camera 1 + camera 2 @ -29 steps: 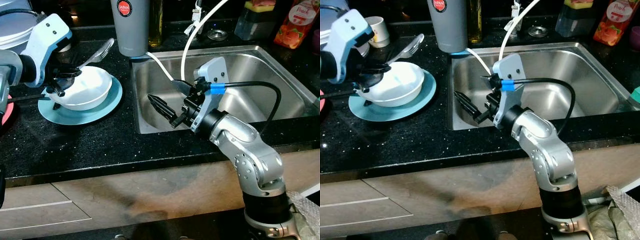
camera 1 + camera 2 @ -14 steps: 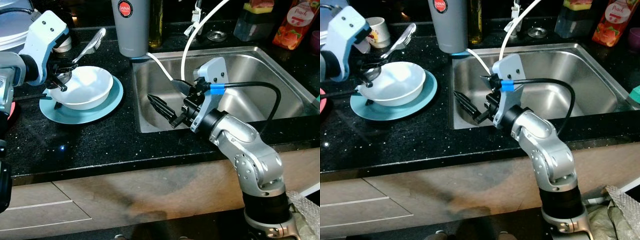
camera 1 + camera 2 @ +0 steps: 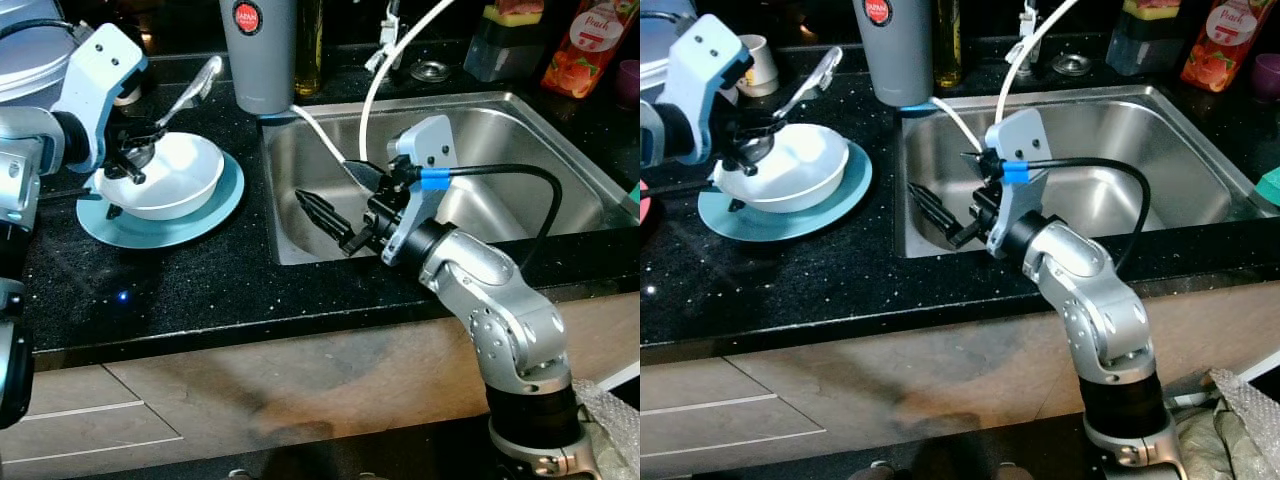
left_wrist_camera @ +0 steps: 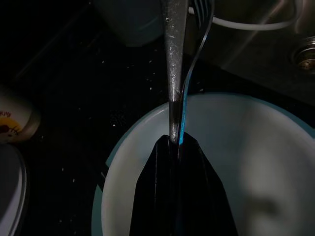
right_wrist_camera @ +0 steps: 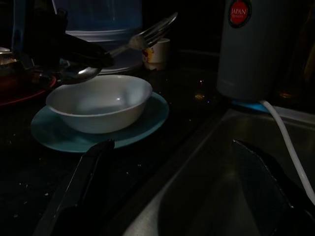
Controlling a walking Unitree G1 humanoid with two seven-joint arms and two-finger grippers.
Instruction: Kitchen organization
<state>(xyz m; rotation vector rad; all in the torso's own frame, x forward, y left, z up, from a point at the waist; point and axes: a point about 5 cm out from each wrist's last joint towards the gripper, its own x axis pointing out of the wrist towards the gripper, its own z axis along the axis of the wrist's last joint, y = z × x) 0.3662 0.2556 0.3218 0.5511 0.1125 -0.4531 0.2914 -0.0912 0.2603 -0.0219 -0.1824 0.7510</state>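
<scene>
Your left gripper (image 4: 175, 141) has its fingers clamped on shiny metal cutlery (image 3: 190, 92), a spoon and a fork held together, above the back-left rim of the white bowl (image 3: 185, 177). The bowl sits on a teal plate (image 3: 205, 219) on the black countertop (image 3: 180, 280). The spoon's bowl end is mostly hidden behind the fingers. Your right gripper (image 3: 335, 195) hangs over the sink (image 3: 520, 130), fingers spread wide, holding nothing.

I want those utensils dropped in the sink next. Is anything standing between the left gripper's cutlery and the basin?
The left gripper holds the spoon and fork above the white bowl. Toward the sink, the grey tumbler stands at the far left corner, and the open right gripper hovers over the basin's left edge.
</scene>
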